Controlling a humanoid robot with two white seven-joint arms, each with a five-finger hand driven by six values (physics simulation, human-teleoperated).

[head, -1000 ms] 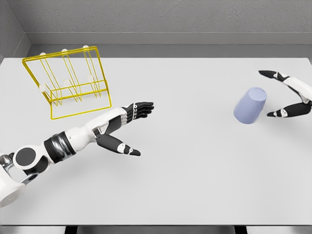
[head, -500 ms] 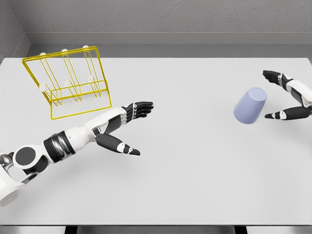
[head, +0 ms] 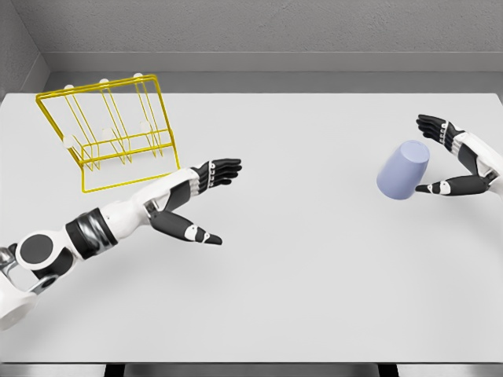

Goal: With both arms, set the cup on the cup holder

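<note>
A pale blue cup (head: 403, 170) stands upside down on the white table (head: 314, 259) at the right, its closed base up. My right hand (head: 431, 155) is open just right of it, fingers above the cup's base and thumb by its lower side, close but not clasped. The yellow wire cup holder (head: 114, 129) with white-tipped pegs stands at the back left. My left hand (head: 212, 203) is open over the table in front of the holder's right corner, holding nothing.
A grey wall runs along the table's far edge. The table's front edge crosses the bottom of the view. Nothing else lies on the surface between the two hands.
My right hand has closed in on the cup, its thumb sliding left toward the cup's side. My left arm has drifted slightly left and up.
</note>
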